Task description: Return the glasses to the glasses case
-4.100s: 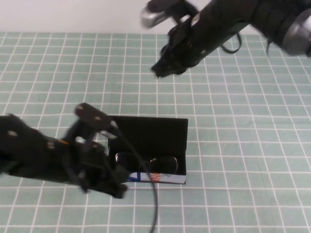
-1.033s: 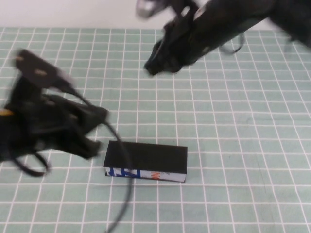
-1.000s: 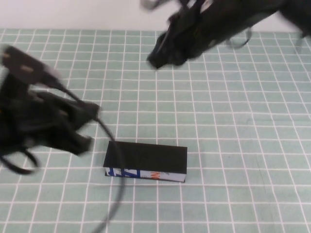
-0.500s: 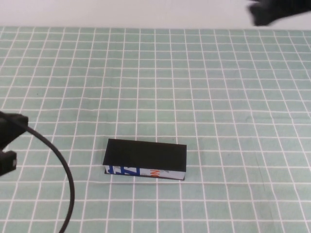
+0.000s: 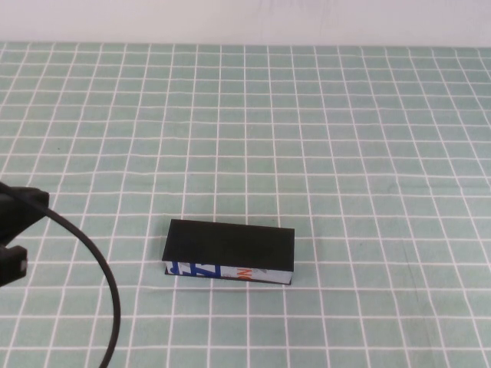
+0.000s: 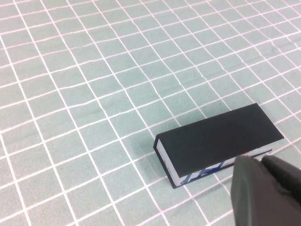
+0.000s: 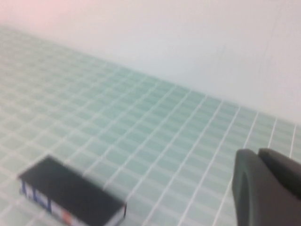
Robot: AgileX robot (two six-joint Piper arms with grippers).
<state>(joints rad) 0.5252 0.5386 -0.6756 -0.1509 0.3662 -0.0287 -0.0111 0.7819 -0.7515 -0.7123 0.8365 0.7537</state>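
**A:** Black, flat and boxy: the rectangular glasses case lies on the green surface ruled with white grid lines, its hinged lid down flat and its blue, white and orange printed side facing the robot. Where are the black thick-framed glasses?

**B:** Not visible in any view. With the lid shut I judge they are inside, so the task looks as good as done, though the frames cannot confirm it.

**A:** And the arms?

**B:** Both are drawn back. The left gripper shows only as a dark grey tip at the edge of the left wrist view, near the printed side of the case and not touching it; its two pads seem pressed together with nothing between. In the high view only a piece of the left arm and a black cable show at the near left edge. The right gripper hangs high and well apart from the case, and its fingers are shut on nothing.

**A:** If the case had to be handled again?

**B:** It looks stiff and light, with smooth, probably slippery faces. I would pinch it across the narrow width, front side to hinge side, near the middle so it does not swing. Squeezing lid to base should be gentle, since plastic frames and lenses inside could be stressed or scratched.
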